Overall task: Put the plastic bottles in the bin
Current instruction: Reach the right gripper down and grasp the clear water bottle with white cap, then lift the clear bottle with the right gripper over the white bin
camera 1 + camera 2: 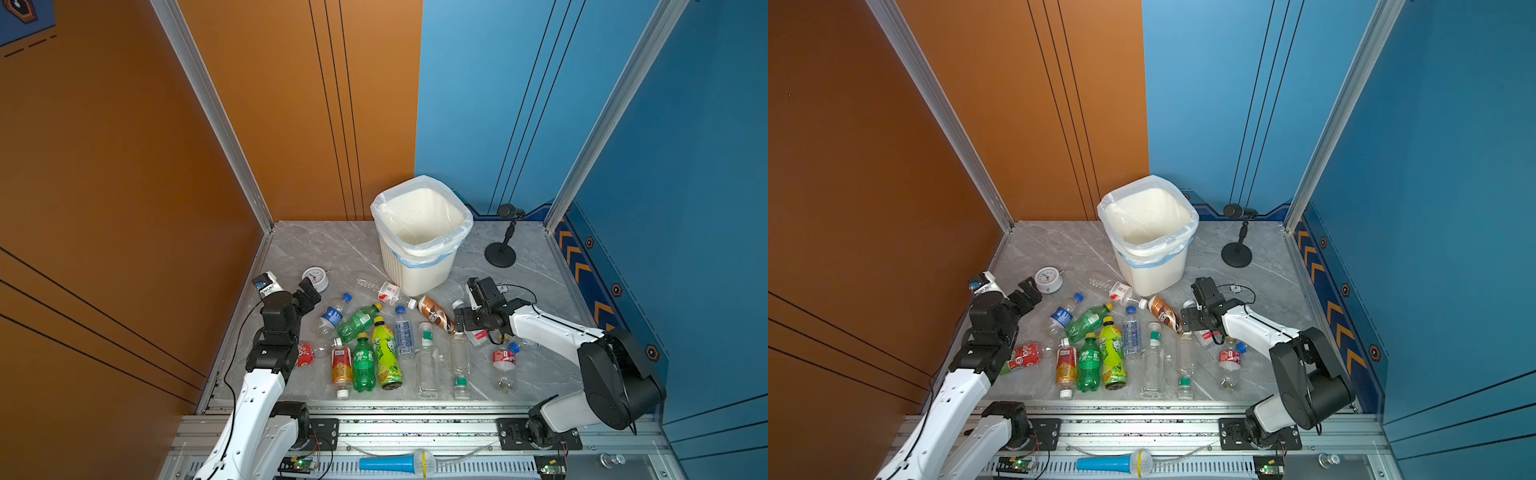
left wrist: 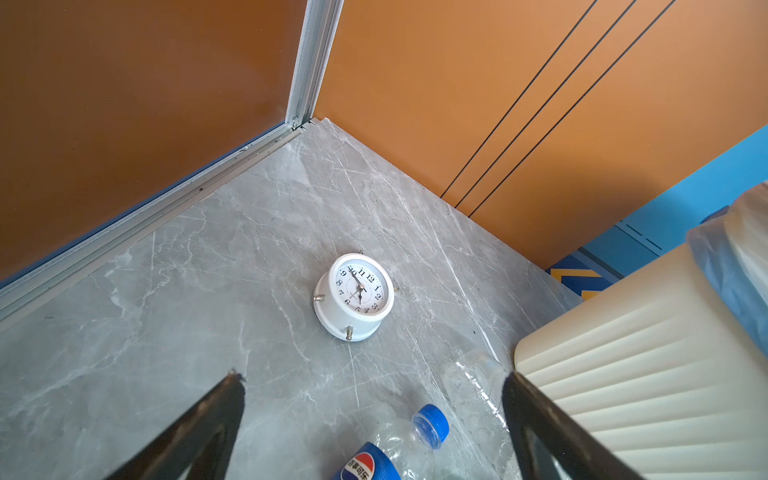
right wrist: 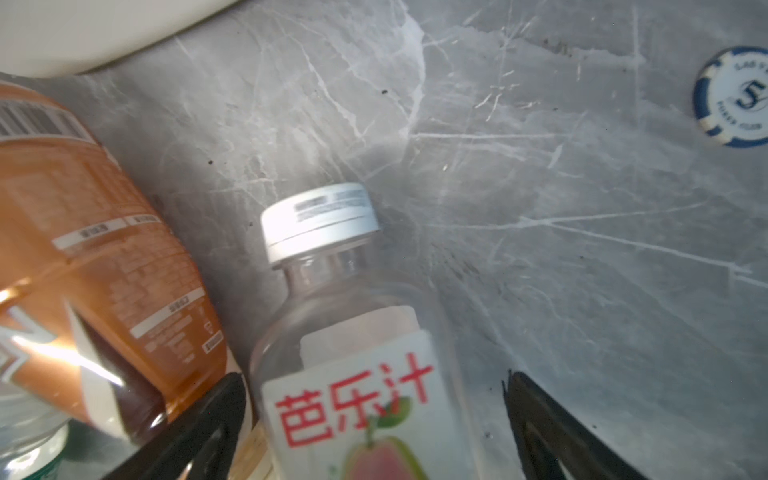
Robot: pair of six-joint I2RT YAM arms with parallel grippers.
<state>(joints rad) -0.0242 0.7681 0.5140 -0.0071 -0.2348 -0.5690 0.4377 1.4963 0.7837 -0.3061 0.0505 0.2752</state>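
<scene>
Several plastic bottles lie on the grey marble table in front of the white ribbed bin point(image 1: 419, 274) point(image 1: 1150, 276), among them two green ones point(image 1: 358, 322) point(image 1: 363, 365), a yellow-green one point(image 1: 384, 353) and a brown one point(image 1: 434, 313) point(image 3: 104, 270). My right gripper point(image 1: 465, 322) point(image 3: 374, 378) is open and low. Its jaws stand on either side of a clear white-capped bottle with a guava label point(image 3: 345, 316) point(image 1: 478, 334). My left gripper point(image 1: 309, 291) point(image 2: 374, 378) hangs open and empty above a clear blue-capped bottle point(image 2: 415, 436) point(image 1: 332, 316).
A small white alarm clock point(image 1: 315, 278) point(image 2: 353, 297) lies left of the bin. A black round-based stand point(image 1: 500, 253) is at the back right, a blue-and-white chip point(image 3: 735, 97) near my right wrist. Orange and blue walls close three sides.
</scene>
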